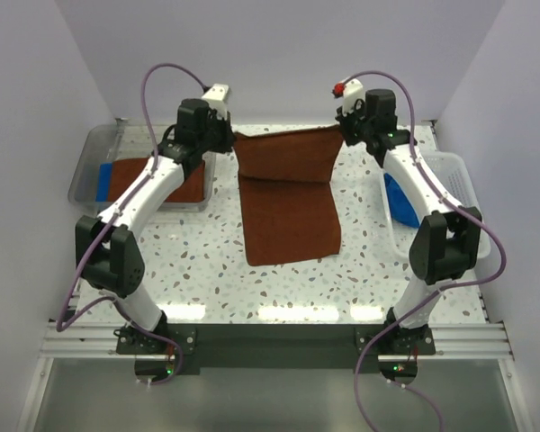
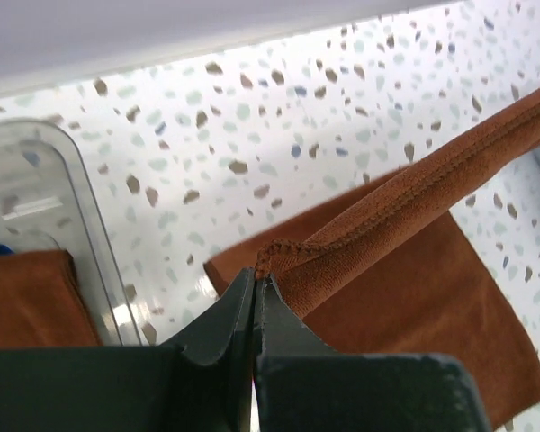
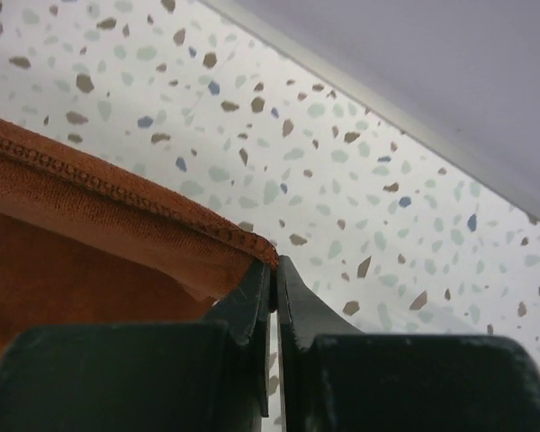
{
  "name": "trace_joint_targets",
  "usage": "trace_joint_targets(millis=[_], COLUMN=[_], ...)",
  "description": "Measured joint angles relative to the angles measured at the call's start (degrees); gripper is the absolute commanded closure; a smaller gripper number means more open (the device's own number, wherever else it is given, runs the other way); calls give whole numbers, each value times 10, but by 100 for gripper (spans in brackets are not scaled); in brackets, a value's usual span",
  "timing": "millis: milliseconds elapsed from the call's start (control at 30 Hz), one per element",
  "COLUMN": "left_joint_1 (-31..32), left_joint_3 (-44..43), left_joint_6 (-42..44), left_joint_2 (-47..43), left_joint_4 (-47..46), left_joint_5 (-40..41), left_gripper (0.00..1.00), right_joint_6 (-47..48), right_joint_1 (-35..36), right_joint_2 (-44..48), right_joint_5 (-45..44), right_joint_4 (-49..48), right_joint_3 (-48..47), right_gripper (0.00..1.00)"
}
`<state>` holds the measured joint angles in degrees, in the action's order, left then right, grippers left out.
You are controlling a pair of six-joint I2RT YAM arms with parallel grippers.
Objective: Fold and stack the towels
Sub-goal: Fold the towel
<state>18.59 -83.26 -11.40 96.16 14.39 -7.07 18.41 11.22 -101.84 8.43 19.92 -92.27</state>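
Speckled tabletop (image 1: 198, 261): left pincer (image 2: 255, 277), right pincer (image 3: 275, 265) each clamped on 1 far corner of brown towel (image 1: 288, 216), edge held taut, likely for folding.

Both arms reach far forward. The left gripper (image 2: 255, 274) and the right gripper (image 3: 274, 263) each pinch tight on a corner of the brown towel (image 1: 288, 211).

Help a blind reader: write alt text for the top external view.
The left gripper and right gripper pinch a rust-brown terry towel by its far corners; its near part lies on the speckled table, between a clear plastic tray and white mesh basket.
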Motion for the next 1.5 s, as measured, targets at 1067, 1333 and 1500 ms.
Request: trace_joint_targets(millis=[1067, 1333, 1500], left_joint_1=[-27, -22, -9], left_joint_3=[-130, 20, 74], left_joint_6=[35, 14, 8], left_joint_2=[140, 18, -27], left_joint_4=[17, 30, 34], left_joint_5=[7, -35, -46], left_gripper=[100, 100, 100], right_joint_6=[57, 63, 63], right_joint_1=[1, 7, 7], right_joint_2=[-93, 2, 61], right_joint_5=[-6, 12, 14], right_joint_4=[-148, -85, -47], right_joint_3=[-16, 83, 130], right_gripper=[97, 96, 96])
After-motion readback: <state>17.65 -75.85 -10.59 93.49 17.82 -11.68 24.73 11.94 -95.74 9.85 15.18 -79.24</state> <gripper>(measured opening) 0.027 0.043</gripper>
